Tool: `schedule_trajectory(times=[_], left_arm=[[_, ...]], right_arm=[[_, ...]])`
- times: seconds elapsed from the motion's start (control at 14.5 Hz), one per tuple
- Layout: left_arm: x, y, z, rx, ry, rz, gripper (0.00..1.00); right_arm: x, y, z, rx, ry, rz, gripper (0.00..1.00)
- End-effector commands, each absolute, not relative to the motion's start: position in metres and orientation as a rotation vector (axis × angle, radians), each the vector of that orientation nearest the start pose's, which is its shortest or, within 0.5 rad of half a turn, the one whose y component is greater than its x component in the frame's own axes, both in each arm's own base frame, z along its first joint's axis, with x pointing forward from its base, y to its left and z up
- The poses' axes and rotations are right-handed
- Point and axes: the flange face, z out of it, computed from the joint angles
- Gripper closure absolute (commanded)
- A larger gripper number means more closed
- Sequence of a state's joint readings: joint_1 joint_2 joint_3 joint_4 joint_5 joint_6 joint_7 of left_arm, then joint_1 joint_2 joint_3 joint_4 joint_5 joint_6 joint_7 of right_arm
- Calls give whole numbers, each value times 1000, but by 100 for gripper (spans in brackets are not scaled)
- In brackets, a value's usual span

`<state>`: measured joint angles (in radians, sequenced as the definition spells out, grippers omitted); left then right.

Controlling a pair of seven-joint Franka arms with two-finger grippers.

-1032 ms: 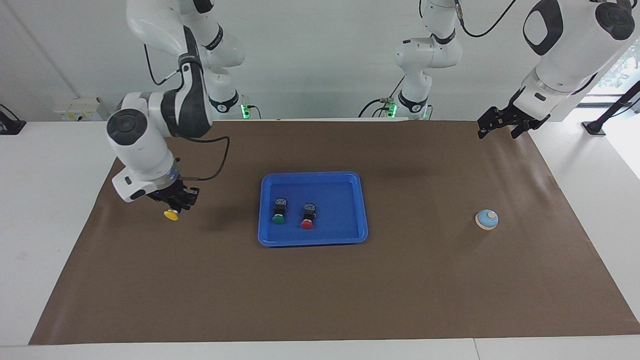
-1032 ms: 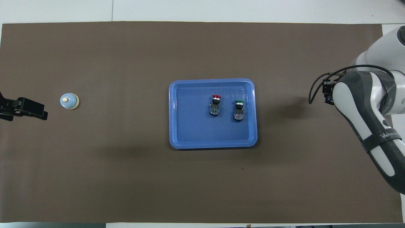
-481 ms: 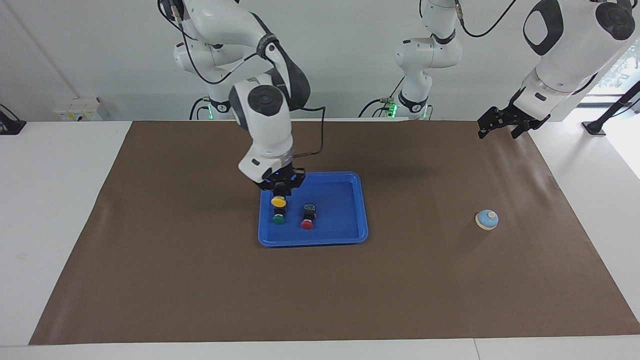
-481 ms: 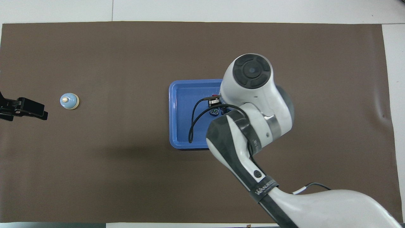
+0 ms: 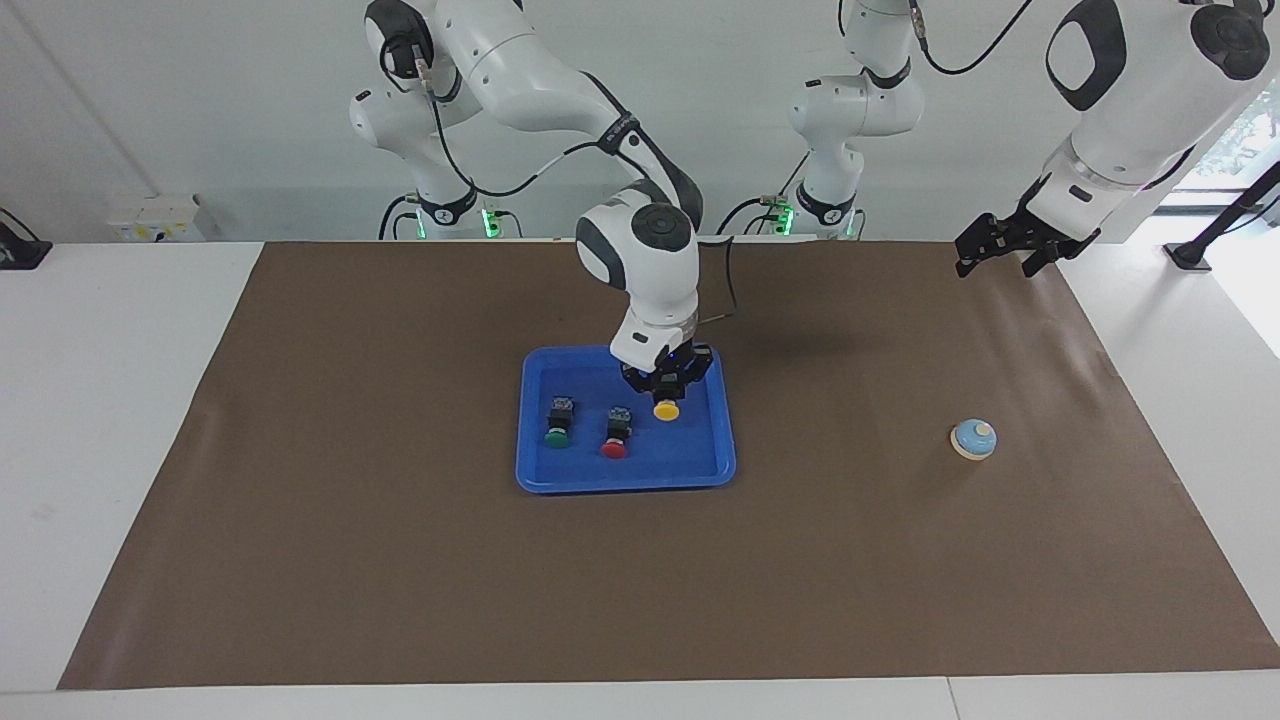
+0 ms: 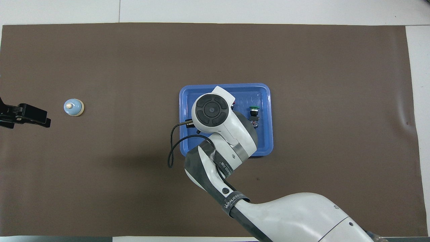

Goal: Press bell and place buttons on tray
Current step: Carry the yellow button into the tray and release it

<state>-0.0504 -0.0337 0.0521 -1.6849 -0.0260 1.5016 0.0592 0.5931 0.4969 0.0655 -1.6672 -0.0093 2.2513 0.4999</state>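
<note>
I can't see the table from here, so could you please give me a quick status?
Right end effector shut on yellow button, over tray. Green and red already in. Left end effector open, waiting. Path clear.

1. In the overhead view the right arm (image 6: 221,134) hides the right gripper, the yellow button and most of the red button (image 6: 233,105).
2. The picture's edge cuts off the left gripper (image 6: 20,114).

Readable text: white lettering on dark band (image 6: 232,203) around right arm (image 6: 289,215), overhead view, reads roughly "WANJEEDTEK", letters uncertain. Second dark band (image 6: 223,165) higher on same arm carries white print, too small to read. No other text legible.
</note>
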Motion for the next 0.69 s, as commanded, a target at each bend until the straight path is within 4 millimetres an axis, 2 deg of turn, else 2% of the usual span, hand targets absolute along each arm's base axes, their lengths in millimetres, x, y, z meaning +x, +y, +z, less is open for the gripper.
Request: schedule_trajectory(times=[0.0,0.21,0.41,0.48,0.55,0.62], left_arm=[[531,-1,588,-3172,75,213,0],[531,-1,588,-3172,75,213,0],[531,-1,587,-3172,75,215,0],[531,-1,588,-3172,75,213,0],[531,-1,588,-3172,75,213,0],[531,-1,588,-3172,75,213,0]], right_arm=[[549,407,324,-3046,-267,-132,100],[543,402,311,-3025,-249,-153,100],[539,403,306,-3017,-230,-159,100],[537,405,307,-3007,-213,-144,68],[536,407,308,-3000,-202,-138,1],[537,408,312,-3001,-191,-129,0]])
